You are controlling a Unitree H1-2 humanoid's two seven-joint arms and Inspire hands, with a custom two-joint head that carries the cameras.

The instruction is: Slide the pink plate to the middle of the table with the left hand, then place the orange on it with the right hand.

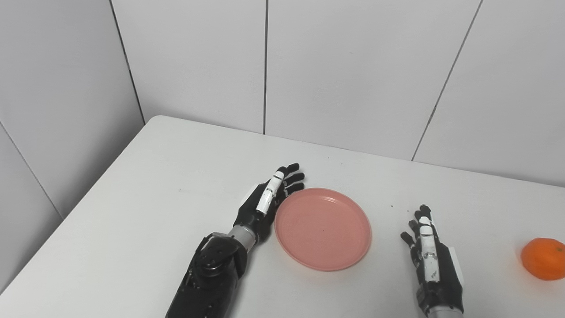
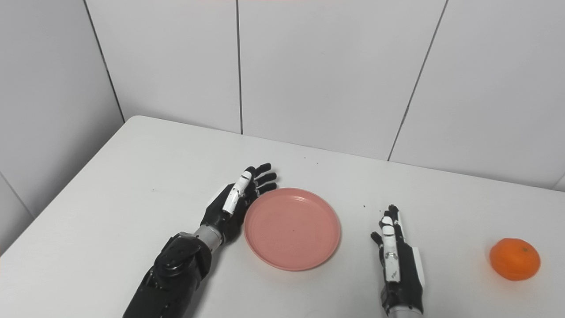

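Observation:
The pink plate (image 1: pixel 322 228) lies flat near the middle of the white table (image 1: pixel 145 212), with nothing on it. My left hand (image 1: pixel 267 198) stands on edge against the plate's left rim, fingers straight and apart, holding nothing. My right hand (image 1: pixel 427 251) rests open to the right of the plate, fingers pointing away from me, a gap between it and the rim. The orange (image 1: pixel 544 258) sits on the table further right, near the picture's edge, well clear of the right hand.
White tiled walls (image 1: pixel 353 66) rise behind the table's far edge and along its left side. Some small dark specks (image 1: pixel 392 206) dot the tabletop between the plate and the right hand.

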